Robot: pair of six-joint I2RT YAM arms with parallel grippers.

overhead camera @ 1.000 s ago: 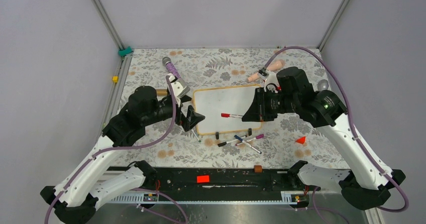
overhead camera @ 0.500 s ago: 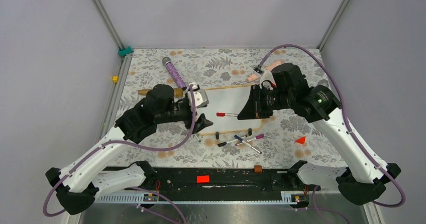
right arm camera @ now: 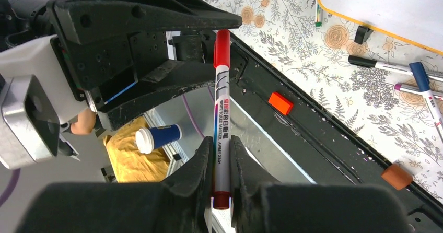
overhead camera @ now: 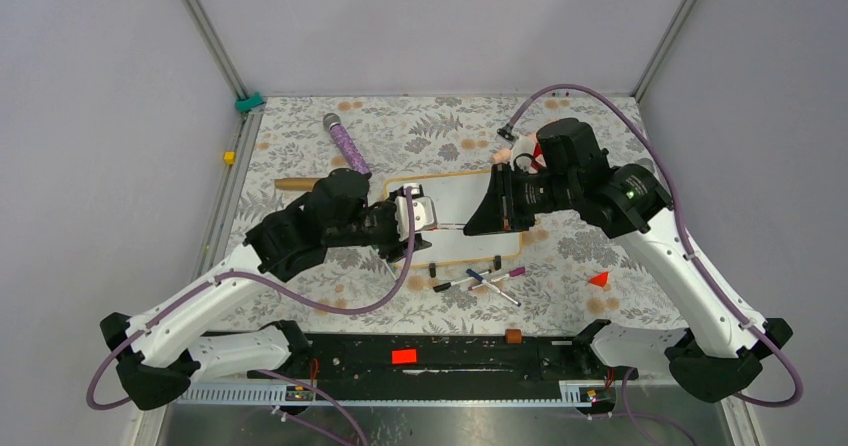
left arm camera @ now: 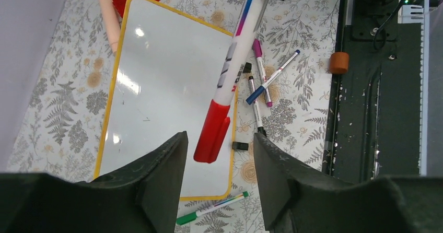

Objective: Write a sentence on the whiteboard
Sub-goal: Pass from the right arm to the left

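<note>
Both at once: pinches the red marker (right arm camera: pixel 220 113) firmly in the right gripper (right arm camera: pixel 222 149), cap end toward the left gripper (left arm camera: pixel 218 139); closes the left's fingers (left arm camera: pixel 167 160) from either side of that cap. Below, flat on the floral table (overhead camera: pixel 300 146): the whiteboard (left arm camera: pixel 162 86), loose markers (left arm camera: pixel 261 81) just beside its edge.

Markers (overhead camera: pixel 480 278) before whiteboard (overhead camera: pixel 455 199) (just beside)

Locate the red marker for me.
The red marker is mid-table above the whiteboard in the top view, clamped in the right gripper, capped end at the left gripper's closing jaws.
</note>
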